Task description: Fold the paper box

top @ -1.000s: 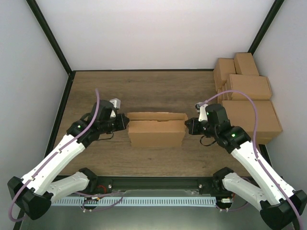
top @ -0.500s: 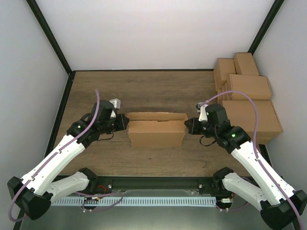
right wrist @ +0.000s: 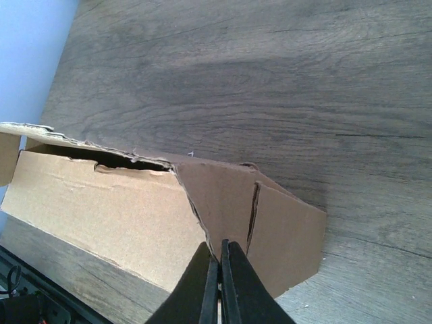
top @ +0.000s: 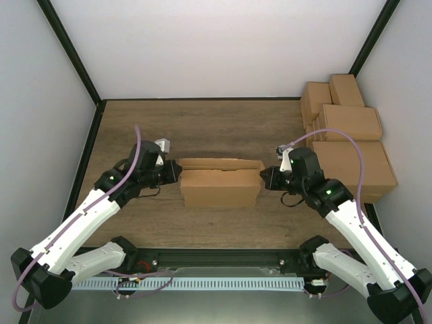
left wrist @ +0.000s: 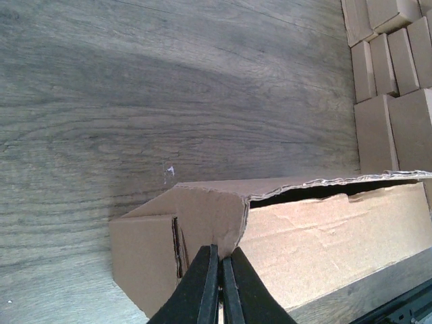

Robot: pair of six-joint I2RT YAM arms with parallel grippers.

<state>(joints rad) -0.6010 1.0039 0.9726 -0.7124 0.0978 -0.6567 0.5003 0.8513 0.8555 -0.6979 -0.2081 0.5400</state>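
Observation:
The paper box (top: 221, 183) stands partly folded in the middle of the wooden table, a brown carton with its lid slightly ajar along the far edge. My left gripper (top: 177, 173) is at its left end, shut on the edge of the side flap (left wrist: 209, 216). My right gripper (top: 264, 178) is at its right end, shut on the edge of that side flap (right wrist: 223, 202). In the left wrist view the fingertips (left wrist: 221, 255) pinch the flap's lower corner next to the box's front wall (left wrist: 331, 236). In the right wrist view the fingertips (right wrist: 219, 248) do the same beside the front wall (right wrist: 101, 209).
Several finished brown cartons (top: 347, 135) are stacked at the right side of the table, also in the left wrist view (left wrist: 391, 81). A black rail (top: 216, 256) runs along the near edge. White walls enclose the table on three sides.

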